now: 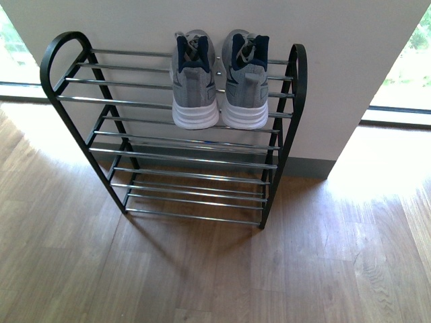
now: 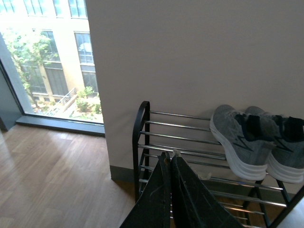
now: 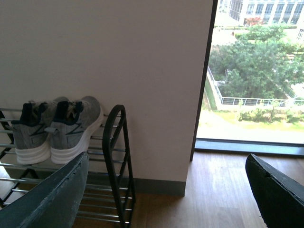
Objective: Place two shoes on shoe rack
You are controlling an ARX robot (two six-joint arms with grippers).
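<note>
- Grey knit sneakers point(image 1: 194, 84), both side by side on the shoe rack point(image 1: 299, 74), top tier, heels outward: your placing looks complete.
- Your left gripper point(image 2: 170, 159): jaws pressed together, empty.
- Your right gripper point(image 3: 166, 159): jaws spread, empty.

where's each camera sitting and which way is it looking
front view: on the body, looking down at the shoe rack with the two shoes on top; no arm shows.
left wrist view: on the left arm, facing one rack end; left gripper shut.
right wrist view: on the right arm, facing the other end; right gripper open.
shared: all show the shoes.
</note>
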